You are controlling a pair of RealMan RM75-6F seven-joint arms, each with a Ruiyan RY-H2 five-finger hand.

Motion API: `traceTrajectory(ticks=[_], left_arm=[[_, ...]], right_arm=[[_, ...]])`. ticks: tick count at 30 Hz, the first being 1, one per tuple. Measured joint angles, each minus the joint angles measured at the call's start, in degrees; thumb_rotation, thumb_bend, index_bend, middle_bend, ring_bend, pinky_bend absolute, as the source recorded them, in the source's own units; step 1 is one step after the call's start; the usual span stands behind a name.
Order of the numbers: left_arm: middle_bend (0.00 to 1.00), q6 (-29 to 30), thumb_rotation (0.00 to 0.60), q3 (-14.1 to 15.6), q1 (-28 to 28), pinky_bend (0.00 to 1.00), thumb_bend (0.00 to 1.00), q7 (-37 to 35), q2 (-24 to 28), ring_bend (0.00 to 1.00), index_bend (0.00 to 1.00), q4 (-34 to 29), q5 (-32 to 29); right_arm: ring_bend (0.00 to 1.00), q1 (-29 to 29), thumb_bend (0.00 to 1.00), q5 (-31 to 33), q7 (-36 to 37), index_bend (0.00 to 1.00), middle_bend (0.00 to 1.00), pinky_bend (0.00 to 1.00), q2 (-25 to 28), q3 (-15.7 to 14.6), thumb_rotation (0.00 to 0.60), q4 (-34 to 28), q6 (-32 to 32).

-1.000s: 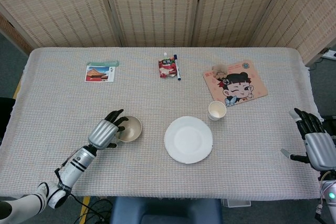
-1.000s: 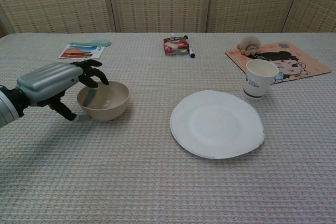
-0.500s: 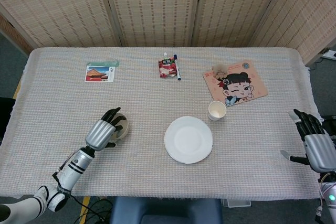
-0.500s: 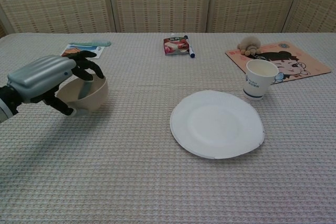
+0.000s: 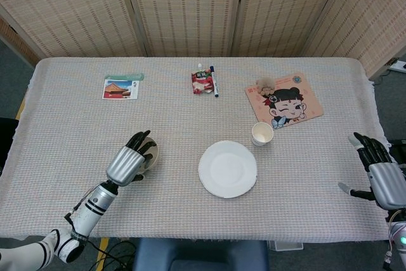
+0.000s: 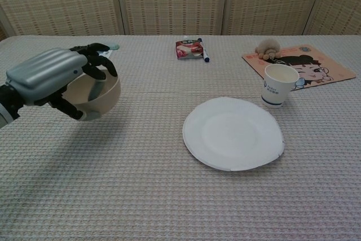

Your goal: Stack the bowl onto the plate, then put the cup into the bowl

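My left hand (image 5: 129, 161) (image 6: 52, 77) grips the beige bowl (image 6: 98, 95) (image 5: 150, 154) by its rim and holds it tilted above the cloth, left of the white plate (image 5: 228, 169) (image 6: 232, 132). The plate lies flat and bare at the table's middle. A white paper cup (image 5: 262, 134) (image 6: 279, 84) stands upright just beyond the plate's right edge. My right hand (image 5: 382, 172) hangs at the table's right edge with fingers spread and nothing in it; only the head view shows it.
A cartoon mat (image 5: 284, 100) (image 6: 300, 63) lies behind the cup with a small brown toy (image 6: 268, 47) on it. A red packet (image 5: 202, 82) and a pen (image 5: 214, 80) lie at the back centre. A picture card (image 5: 119, 87) lies back left.
My left hand has closed on the bowl, lifted it off the cloth and tilted it. The right hand has barely moved.
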Motion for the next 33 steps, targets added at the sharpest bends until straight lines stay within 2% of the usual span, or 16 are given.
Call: traceTrajectory(ticks=[9, 16, 28, 33], left_arm=[[0.31, -2.01, 0.6, -1.3, -1.02, 0.15, 0.23, 14.1, 0.5, 0.0, 0.72, -10.89, -1.02], [0.31, -6.07, 0.6, -4.09, -4.08, 0.15, 0.22, 23.73, -2.69, 0.0, 0.72, -15.43, -3.66], [0.32, -11.94, 0.6, -9.25, -11.28, 0.15, 0.23, 28.13, -10.82, 0.0, 0.72, -12.03, -8.02], [0.32, -13.04, 0.6, -10.3, -13.25, 0.15, 0.23, 29.17, -13.06, 0.0, 0.72, -10.07, -9.38]], right_arm=[[0.0, 0.08, 0.07, -0.59, 8.18, 0.0, 0.0, 0.0, 1.26, -0.12, 0.6, 2.09, 0.39], [0.0, 0.05, 0.07, -0.31, 14.64, 0.0, 0.0, 0.0, 2.13, -0.23, 0.6, 4.61, 0.14], [0.0, -1.36, 0.07, 2.32, 24.97, 0.0, 0.0, 0.0, 3.47, 0.28, 0.6, 9.04, 0.4], [0.0, -1.93, 0.07, 4.67, 30.58, 0.0, 0.0, 0.0, 3.73, 0.93, 0.6, 11.72, -0.47]])
